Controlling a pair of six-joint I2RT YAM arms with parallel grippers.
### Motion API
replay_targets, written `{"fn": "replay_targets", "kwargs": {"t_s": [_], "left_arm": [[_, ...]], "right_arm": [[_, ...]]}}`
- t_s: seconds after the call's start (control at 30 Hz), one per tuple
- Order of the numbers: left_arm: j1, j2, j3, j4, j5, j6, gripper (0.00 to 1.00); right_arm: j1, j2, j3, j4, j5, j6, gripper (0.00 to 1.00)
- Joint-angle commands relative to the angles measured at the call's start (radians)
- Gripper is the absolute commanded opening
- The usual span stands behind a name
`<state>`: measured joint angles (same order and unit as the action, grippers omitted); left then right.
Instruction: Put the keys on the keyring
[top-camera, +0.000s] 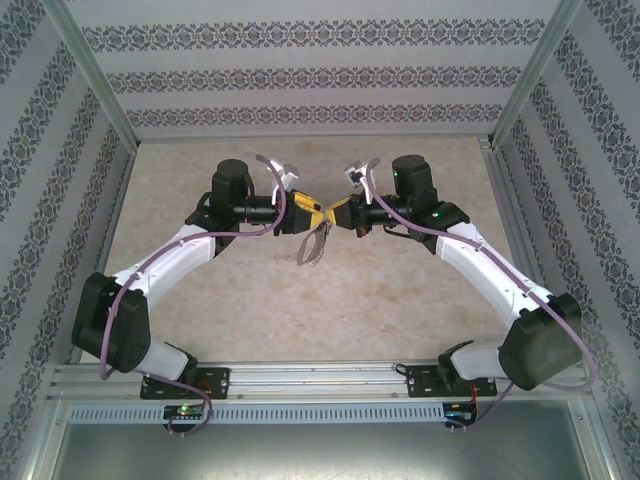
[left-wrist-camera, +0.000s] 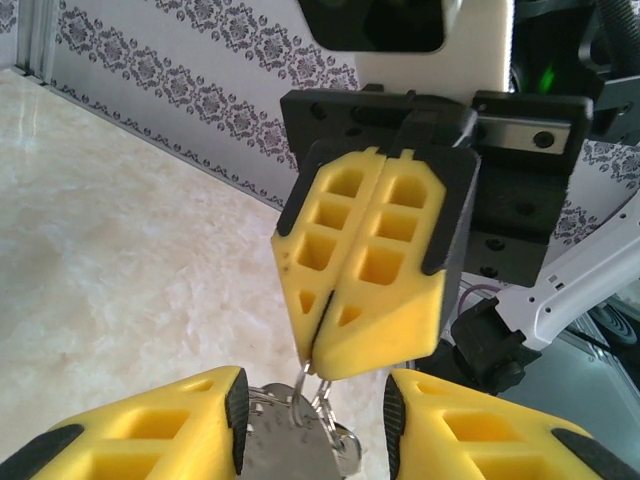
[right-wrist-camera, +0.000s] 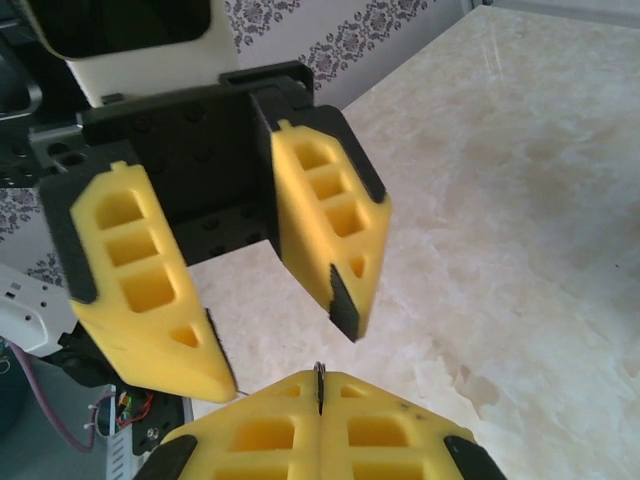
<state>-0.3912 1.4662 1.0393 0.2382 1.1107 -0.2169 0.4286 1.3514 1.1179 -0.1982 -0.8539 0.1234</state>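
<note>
Both grippers meet above the middle of the table. My right gripper (top-camera: 337, 214) (left-wrist-camera: 321, 364) (right-wrist-camera: 320, 386) is shut, and its fingertips pinch a thin wire loop of the keyring (left-wrist-camera: 301, 384); the wire's edge shows between its tips (right-wrist-camera: 320, 376). Flat silver keys (left-wrist-camera: 282, 442) hang from the loops, seen from above as a grey bunch (top-camera: 314, 246) dangling over the table. My left gripper (top-camera: 308, 216) (left-wrist-camera: 315, 408) (right-wrist-camera: 280, 342) stands open around the keys. Its left pad (left-wrist-camera: 238, 418) touches a key's edge, and a gap shows at the other pad (left-wrist-camera: 392, 420).
The beige marbled tabletop (top-camera: 330, 310) lies below the hanging bunch. Patterned walls (top-camera: 300, 75) and aluminium posts (top-camera: 95, 75) close in the back and sides. A metal rail (top-camera: 320, 378) with the arm bases runs along the near edge.
</note>
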Motion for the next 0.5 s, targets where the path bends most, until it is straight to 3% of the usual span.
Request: {"fn": "replay_targets", "kwargs": {"t_s": [0.0, 0.47], "left_arm": [[0.004, 0.003, 0.023, -0.001, 0.037, -0.012, 0.42], [-0.005, 0.007, 0.013, 0.020, 0.060, -0.025, 0.37]], "right_arm": [[0.012, 0.001, 0.034, 0.010, -0.022, -0.023, 0.00], [0.023, -0.003, 0.035, 0.021, -0.011, -0.017, 0.00]]}}
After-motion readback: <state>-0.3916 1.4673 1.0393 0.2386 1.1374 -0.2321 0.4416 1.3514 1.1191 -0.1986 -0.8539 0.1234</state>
